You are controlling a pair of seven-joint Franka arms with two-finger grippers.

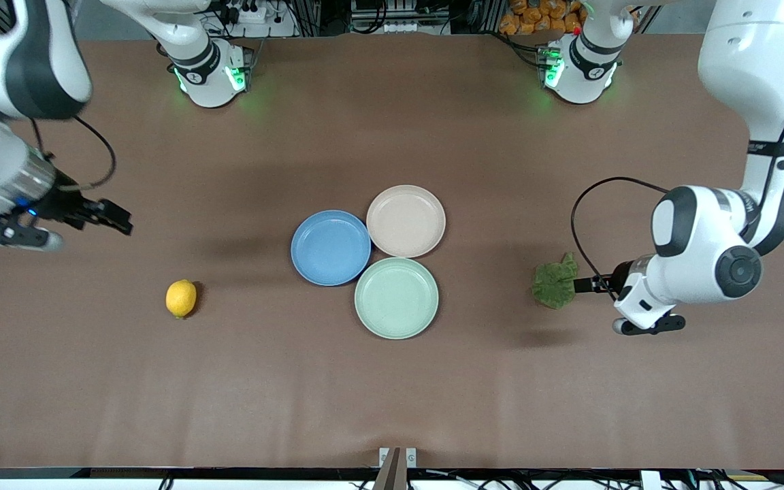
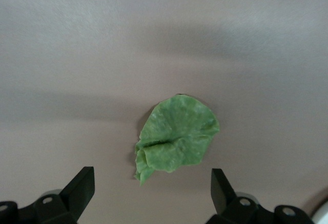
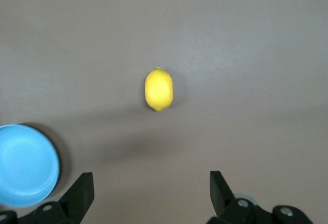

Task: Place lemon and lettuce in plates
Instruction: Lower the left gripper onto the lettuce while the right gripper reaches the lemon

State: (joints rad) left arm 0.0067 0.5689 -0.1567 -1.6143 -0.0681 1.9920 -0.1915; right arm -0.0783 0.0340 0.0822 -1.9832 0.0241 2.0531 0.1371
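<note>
Left gripper (image 2: 152, 193) partly hides (only partly) lettuce (image 1: 555, 281).

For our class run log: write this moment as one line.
left gripper: open, at lettuce | right gripper: open | lemon: on table

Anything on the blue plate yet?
Nothing: the blue plate is bare. The lemon and lettuce lie on the table. No part of the plate is covered.

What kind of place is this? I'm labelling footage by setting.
Probably a robotics lab: two bench-mounted arms at a brown table holding only a lemon, lettuce and three plates, with cabling and equipment racks along the edge by the arm bases.
</note>
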